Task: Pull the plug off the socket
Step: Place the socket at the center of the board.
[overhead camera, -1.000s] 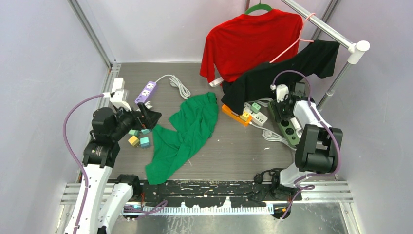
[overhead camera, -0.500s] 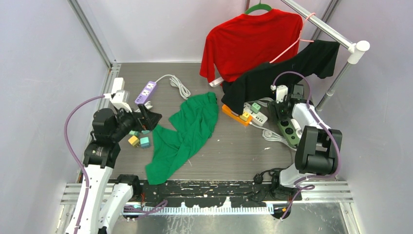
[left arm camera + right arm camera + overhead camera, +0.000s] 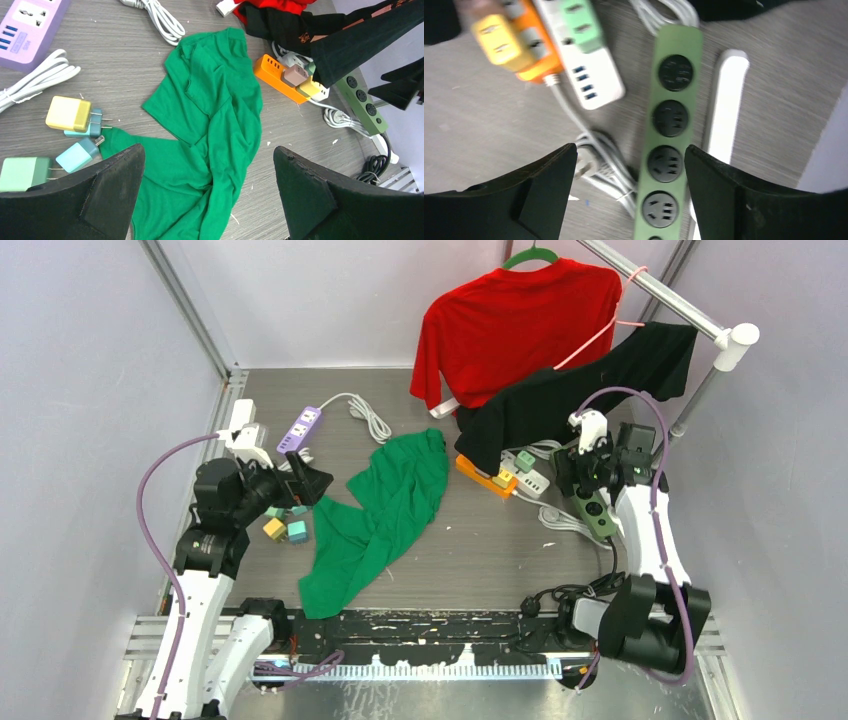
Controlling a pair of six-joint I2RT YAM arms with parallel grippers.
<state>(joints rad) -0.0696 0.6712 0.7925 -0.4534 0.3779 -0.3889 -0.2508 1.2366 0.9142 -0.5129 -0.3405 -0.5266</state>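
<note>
A green plug (image 3: 583,25) sits in the white power strip (image 3: 594,75). Beside it, a yellow plug (image 3: 499,40) sits in the orange strip (image 3: 541,65). My right gripper (image 3: 630,150) hangs open above the green power strip (image 3: 671,135), whose black sockets are empty. Nothing is between its fingers. From above, the right gripper (image 3: 573,472) is just right of the green plug (image 3: 524,460). My left gripper (image 3: 208,149) is wide open over the green shirt (image 3: 215,110), holding nothing.
Loose yellow (image 3: 67,112) and teal (image 3: 77,152) plugs lie by a purple strip (image 3: 25,25) at the left. A red shirt (image 3: 510,325) and a black shirt (image 3: 580,390) hang from the rack (image 3: 660,290), draping over the strips. White cords coil around them.
My right gripper has opened wider, and its arm has unfolded with the wrist shifting slightly back and right. The left arm has barely moved.
</note>
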